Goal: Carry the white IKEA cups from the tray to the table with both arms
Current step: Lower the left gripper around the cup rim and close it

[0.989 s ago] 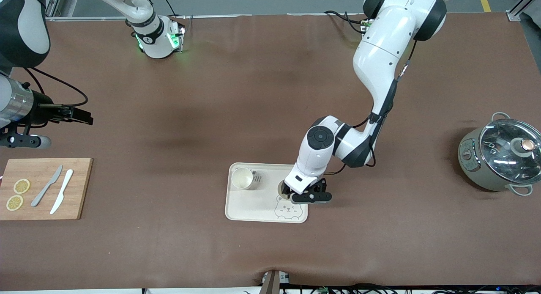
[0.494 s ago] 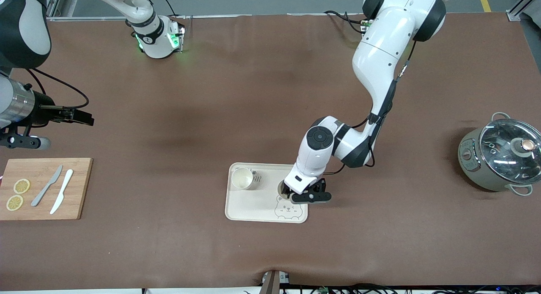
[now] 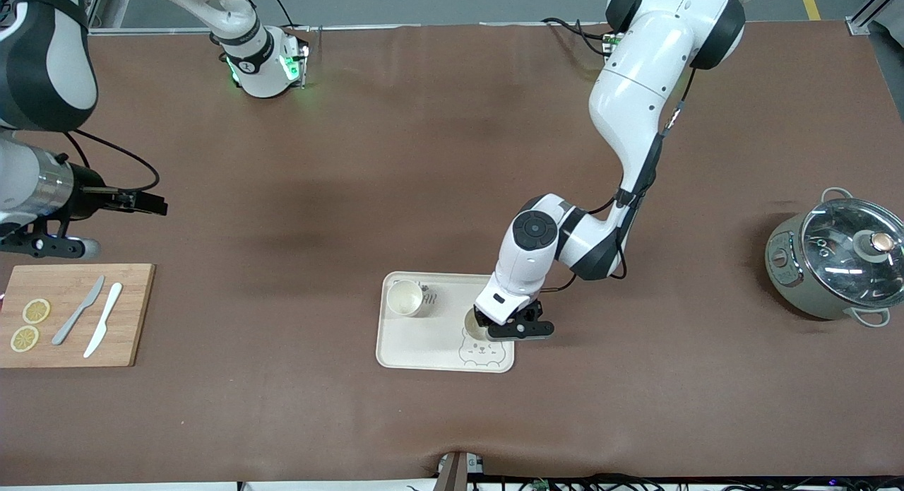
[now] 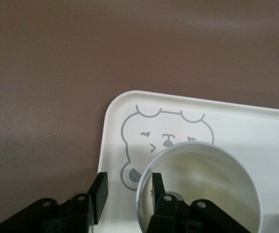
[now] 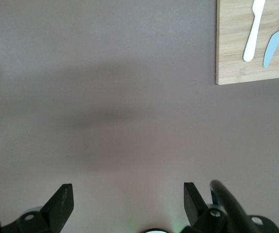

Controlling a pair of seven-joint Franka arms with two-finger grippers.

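Left gripper (image 3: 486,327) fingers straddled cup (image 4: 200,189) wall on tray (image 4: 111,116), lower center; grip unclear. Right gripper (image 5: 125,200) fingers wide, empty, frame's left edge.

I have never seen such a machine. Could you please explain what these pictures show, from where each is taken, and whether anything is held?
These are two white robot arms at a brown table. The wide picture comes from a high camera that faces them. Each of the other two comes from a camera on one arm's wrist. On the table are a cream tray with a bear print, a wooden board with two knives and lemon slices, and a lidded pot. On the tray stand a free cup and a second cup. The left tool is down at the second cup, one finger inside the rim and one outside with a gap, so nothing is gripped yet. The right tool hangs open and empty over bare table near the board; that arm is moving.
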